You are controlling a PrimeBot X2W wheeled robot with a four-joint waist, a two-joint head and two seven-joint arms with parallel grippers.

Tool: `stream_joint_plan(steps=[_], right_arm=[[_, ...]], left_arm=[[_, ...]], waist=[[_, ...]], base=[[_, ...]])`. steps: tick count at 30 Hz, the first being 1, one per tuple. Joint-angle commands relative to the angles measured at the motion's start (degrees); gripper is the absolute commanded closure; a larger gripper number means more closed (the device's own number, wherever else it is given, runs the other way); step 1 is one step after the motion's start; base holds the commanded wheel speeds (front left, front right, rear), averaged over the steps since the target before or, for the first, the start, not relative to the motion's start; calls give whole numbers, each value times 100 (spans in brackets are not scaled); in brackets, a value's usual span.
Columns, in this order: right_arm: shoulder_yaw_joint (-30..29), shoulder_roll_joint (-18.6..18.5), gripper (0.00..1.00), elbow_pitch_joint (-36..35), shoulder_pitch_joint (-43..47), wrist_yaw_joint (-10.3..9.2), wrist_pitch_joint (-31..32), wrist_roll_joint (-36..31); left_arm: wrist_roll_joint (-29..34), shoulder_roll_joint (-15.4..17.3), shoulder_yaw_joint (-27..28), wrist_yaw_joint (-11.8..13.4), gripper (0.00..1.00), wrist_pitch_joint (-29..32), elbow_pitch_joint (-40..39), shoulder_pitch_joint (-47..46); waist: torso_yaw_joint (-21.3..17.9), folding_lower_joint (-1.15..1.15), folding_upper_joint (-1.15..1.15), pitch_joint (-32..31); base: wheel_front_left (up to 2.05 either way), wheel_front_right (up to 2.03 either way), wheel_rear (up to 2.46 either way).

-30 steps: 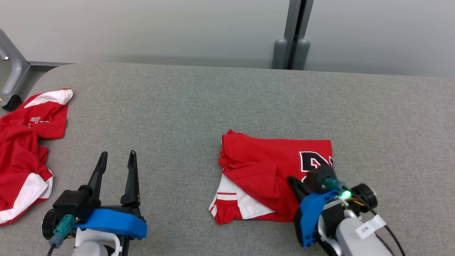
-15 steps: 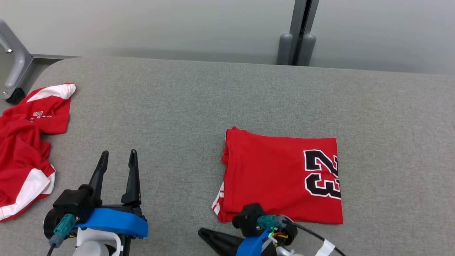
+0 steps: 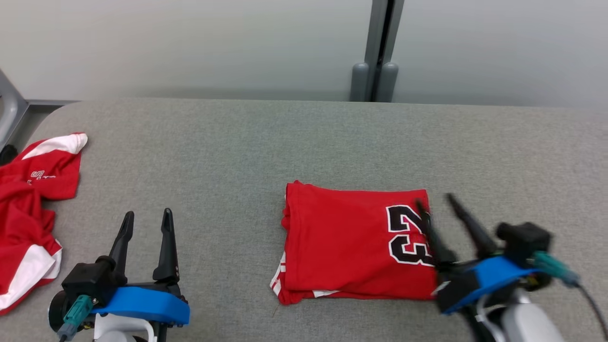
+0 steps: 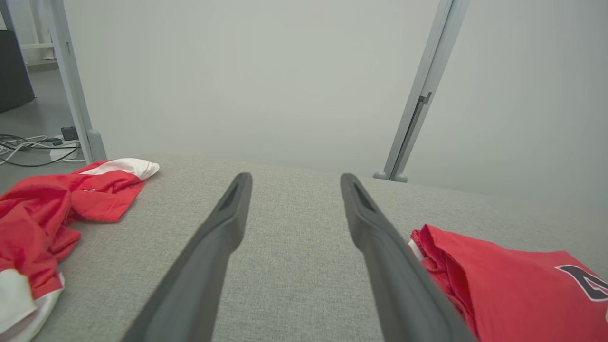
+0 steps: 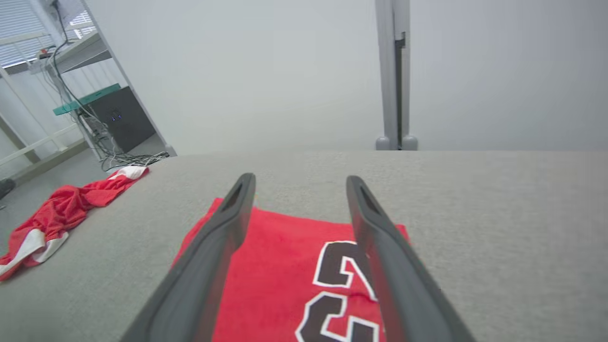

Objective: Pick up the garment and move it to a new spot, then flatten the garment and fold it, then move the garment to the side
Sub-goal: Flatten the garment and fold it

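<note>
The garment (image 3: 351, 247), a red jersey with a black "23", lies folded into a flat rectangle on the grey table (image 3: 266, 142). My right gripper (image 3: 433, 200) is open over the garment's right edge, beside the number, with nothing between its fingers. The right wrist view has the garment (image 5: 280, 270) lying under the open right gripper (image 5: 300, 178). Well to the left of the garment, near the table's front, my left gripper (image 3: 147, 214) stands open and holds nothing. From the left wrist, the garment (image 4: 513, 280) sits to the right of the left gripper (image 4: 294, 178).
A second red and white garment (image 3: 28, 204) lies crumpled at the table's left edge, which the wrist views show too (image 4: 42, 213) (image 5: 61, 213). A grey post (image 3: 377, 47) stands against the wall behind the table. Cables and a dark box (image 5: 121, 123) are on the floor at the left.
The garment's lifted flap has come down, so it lies flat with the number up. My right gripper let go, swung from the garment's front to its right edge and opened. The head camera shifted.
</note>
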Motion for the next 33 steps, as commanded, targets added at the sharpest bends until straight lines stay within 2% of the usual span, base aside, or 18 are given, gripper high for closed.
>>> stream_joint_plan(steps=[1, 5, 10, 22, 33], right_arm=[[-458, -21, 0, -149, 197, 3, -39, -199], [-1446, -14, 0, -342, 427, 3, 102, -653], [-1967, -18, 0, -255, 663, 2, 392, -777], [-1773, -18, 0, -455, 857, 3, 626, -819], [-1771, -17, 0, -434, 929, 3, 707, -767]], left_arm=[[-30, 28, 29, -1, 0, -23, -5, 81], [-8, 17, 2, 54, 0, -31, -10, 166], [0, 5, -42, 76, 0, -45, 30, 341], [-20, 6, -12, 173, 0, -81, 15, 796], [-26, 92, -75, 213, 0, 63, 15, 645]], waist=[[-99, 0, -1, -86], [-217, 0, -1, -196], [-324, 0, -1, -431], [-441, 0, -1, -691], [-442, 0, -1, -705]], base=[[0, 0, 0], [0, 0, 0], [0, 0, 0], [0, 0, 0], [0, 0, 0]])
